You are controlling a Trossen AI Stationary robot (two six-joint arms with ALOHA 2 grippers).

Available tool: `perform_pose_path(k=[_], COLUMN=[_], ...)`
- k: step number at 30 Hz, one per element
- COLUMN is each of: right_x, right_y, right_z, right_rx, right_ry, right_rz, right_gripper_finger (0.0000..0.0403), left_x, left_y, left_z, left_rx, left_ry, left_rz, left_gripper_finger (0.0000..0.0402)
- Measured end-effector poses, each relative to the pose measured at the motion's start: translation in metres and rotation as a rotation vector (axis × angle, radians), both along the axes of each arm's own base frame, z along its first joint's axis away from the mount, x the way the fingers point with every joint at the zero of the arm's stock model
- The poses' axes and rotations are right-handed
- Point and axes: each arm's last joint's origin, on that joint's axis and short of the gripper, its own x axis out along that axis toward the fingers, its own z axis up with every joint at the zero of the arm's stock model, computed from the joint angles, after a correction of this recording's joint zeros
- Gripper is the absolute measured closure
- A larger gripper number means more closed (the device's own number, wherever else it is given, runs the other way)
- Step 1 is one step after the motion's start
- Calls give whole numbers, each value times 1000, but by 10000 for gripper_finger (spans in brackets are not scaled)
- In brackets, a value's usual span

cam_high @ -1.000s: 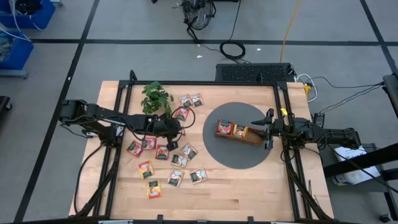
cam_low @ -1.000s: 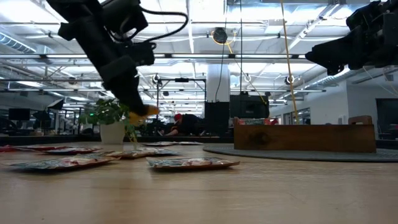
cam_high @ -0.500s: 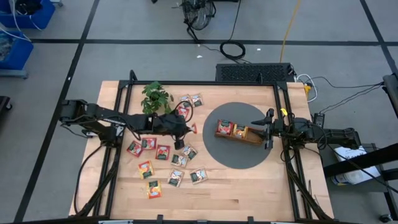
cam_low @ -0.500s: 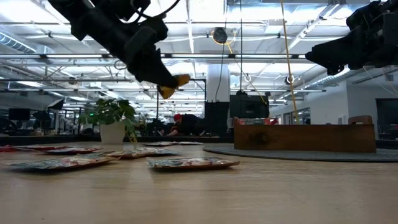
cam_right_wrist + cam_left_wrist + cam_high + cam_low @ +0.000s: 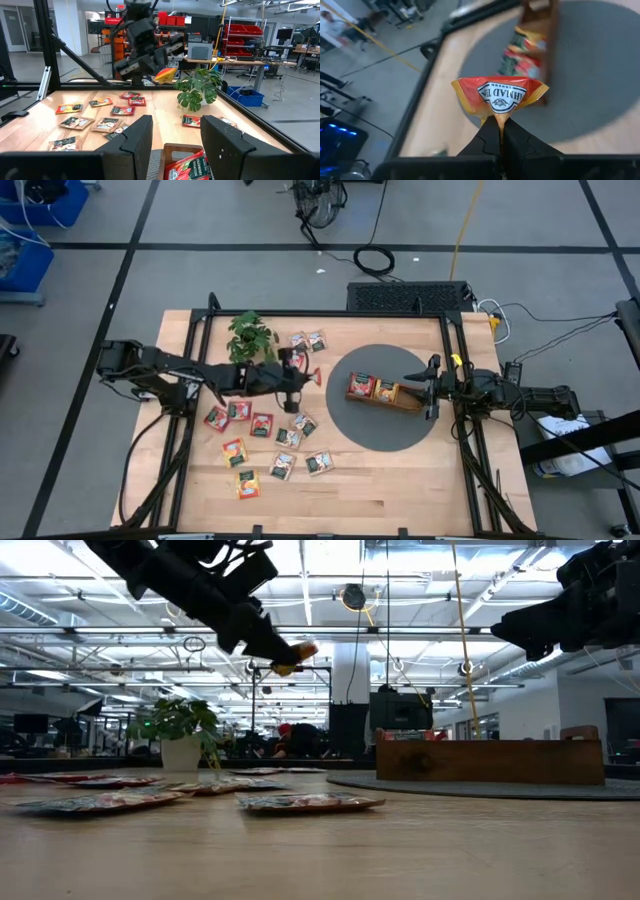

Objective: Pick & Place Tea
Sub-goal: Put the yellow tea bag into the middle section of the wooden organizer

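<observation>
My left gripper (image 5: 303,376) is shut on a red and orange tea sachet (image 5: 499,95), held in the air over the table's middle, between the plant and the brown wooden tray (image 5: 386,394). The same sachet (image 5: 297,651) shows well above the tabletop in the low view. Several other tea sachets (image 5: 262,423) lie flat on the wood left of the tray, and a few (image 5: 361,387) sit in the tray. My right gripper (image 5: 432,388) waits open at the tray's right end with nothing between its fingers. My left gripper pinches the sachet's near edge (image 5: 499,117) between its two fingertips. The fingers slant down toward the table's right side. The sachet sticks out beyond the fingertips, its printed face showing, lifted clear of the table.
The tray stands on a round grey mat (image 5: 385,432) right of centre. A small potted plant (image 5: 250,336) stands at the far left of the table. A black frame (image 5: 300,313) runs along the table's edges. Bare wood lies along the near edge.
My left gripper has risen from among the loose sachets with the red and orange one, moved toward the tray, rolled, and tipped up from pointing steeply down to nearer level. The sachet now hangs clear of the table.
</observation>
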Motion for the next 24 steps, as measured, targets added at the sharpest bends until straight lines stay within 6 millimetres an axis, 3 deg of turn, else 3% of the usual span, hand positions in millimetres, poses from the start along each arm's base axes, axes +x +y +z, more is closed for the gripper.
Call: perform_pose_path(k=[7, 14, 24], right_x=[0, 0, -1], right_y=[0, 0, 0], right_z=[2, 5, 9], right_rx=[6, 178, 183], right_ry=[-22, -73, -114], right_rz=[2, 12, 18], right_gripper_finger=[252, 252, 252], left_x=[1, 1, 4], left_y=[4, 5, 9], left_z=[0, -1, 4], left_rx=[-10, 35, 37], left_ry=[2, 27, -36], left_rz=[-5, -25, -10], left_gripper_finger=[398, 397, 398])
